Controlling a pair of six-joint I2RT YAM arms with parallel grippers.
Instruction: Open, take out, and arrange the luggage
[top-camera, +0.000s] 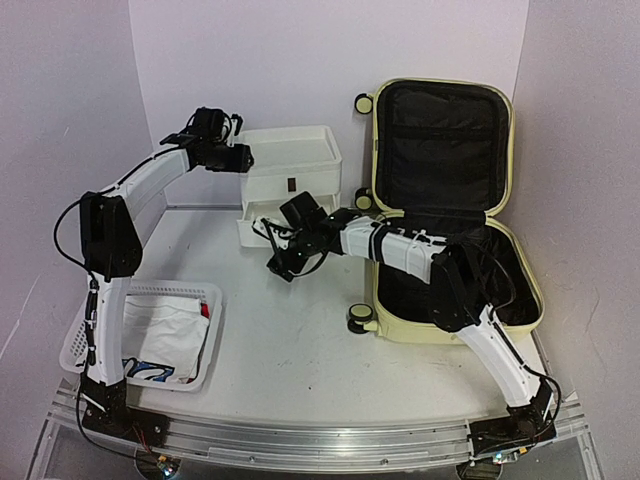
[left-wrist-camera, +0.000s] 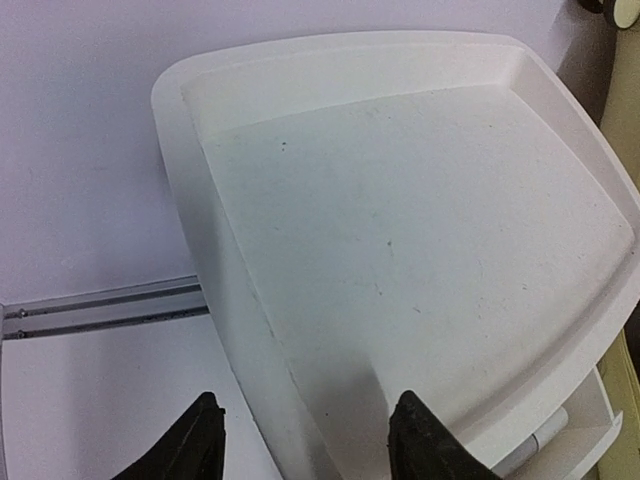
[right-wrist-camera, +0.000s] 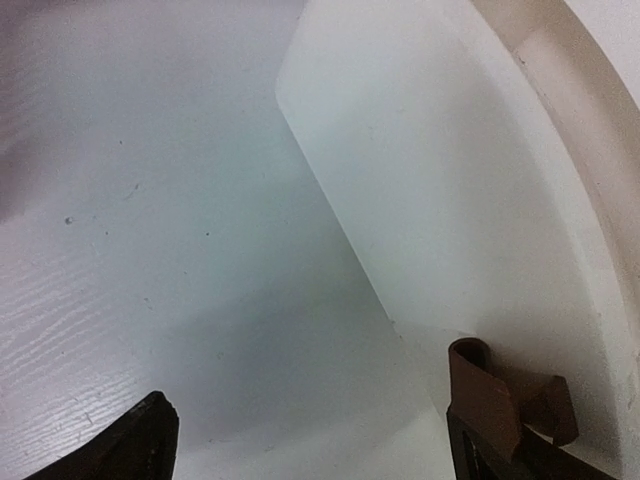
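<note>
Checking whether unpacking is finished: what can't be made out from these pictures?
- Suitcase lower shell, top view: the right arm crosses it and the black lining is dark; any contents cannot be told.
- Basket, top view: white items with blue and red marks, too small to identify.
- Brown tab, right wrist view: partly hidden by the gripper finger; its attachment is unclear.
- Drawer, left wrist view: cut off at the corner; contents hidden.

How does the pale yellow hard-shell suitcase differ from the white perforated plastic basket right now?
The pale yellow hard-shell suitcase has a hinged lid, standing open; the white perforated plastic basket has no lid. The suitcase is lined in black; the basket is white throughout. The suitcase looks empty where visible; the basket holds white fabric. Both rest on the white table.
</note>
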